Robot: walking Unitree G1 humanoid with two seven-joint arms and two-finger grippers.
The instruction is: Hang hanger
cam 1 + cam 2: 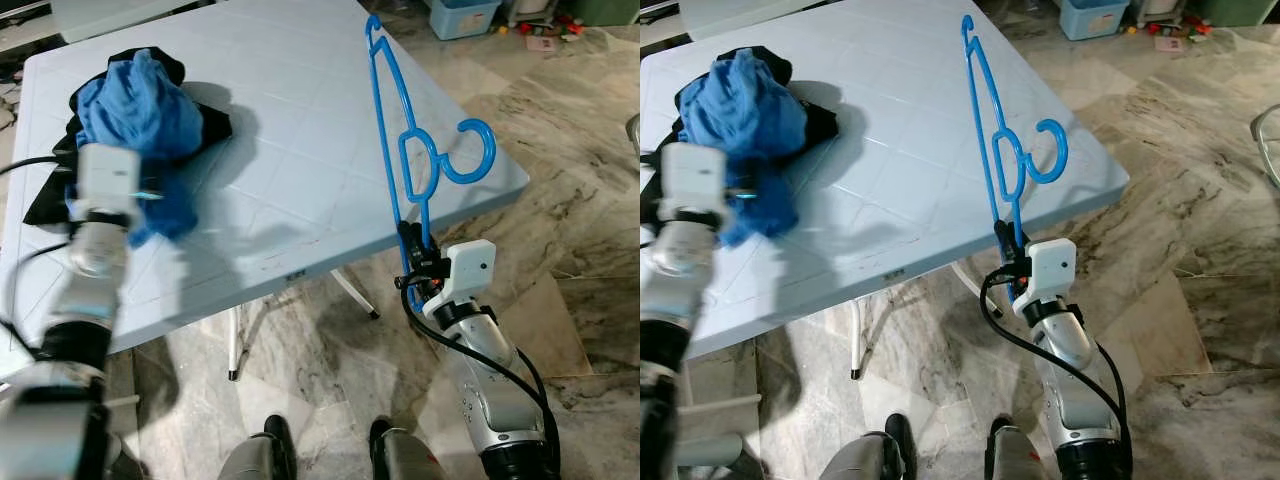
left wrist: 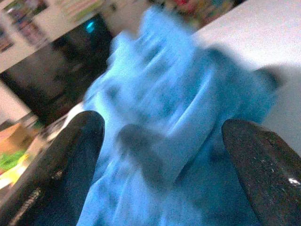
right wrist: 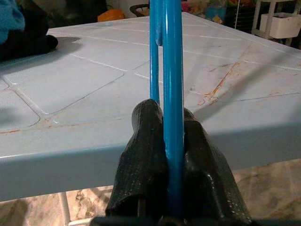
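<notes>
Fingers of the right gripper (image 3: 171,160) are pressing together on the lower bar of the blue hanger (image 1: 420,165), the plastic pinched tight between the two black pads. The gripper is sitting just off the near right edge of the surface (image 1: 300,130), below its level, and the hanger is standing almost upright from it, its long frame leaning back over the pale blue tiled top and its hook (image 1: 475,150) curling out to the right short of the corner.

Fingers of the left gripper (image 2: 155,155) are spreading wide apart, one black pad (image 2: 61,160) on either side of a crumpled blue cloth (image 1: 140,110); nothing is clamped between them. The cloth is lying heaped at the far left of the surface, on top of a black garment (image 1: 210,120). The left wrist picture is blurring, so finer contact with the cloth cannot be told.

A white folding leg (image 1: 235,345) is showing under the surface, standing on a marbled floor (image 1: 570,230). A blue storage bin (image 1: 462,16) is sitting on the floor beyond the far corner.
</notes>
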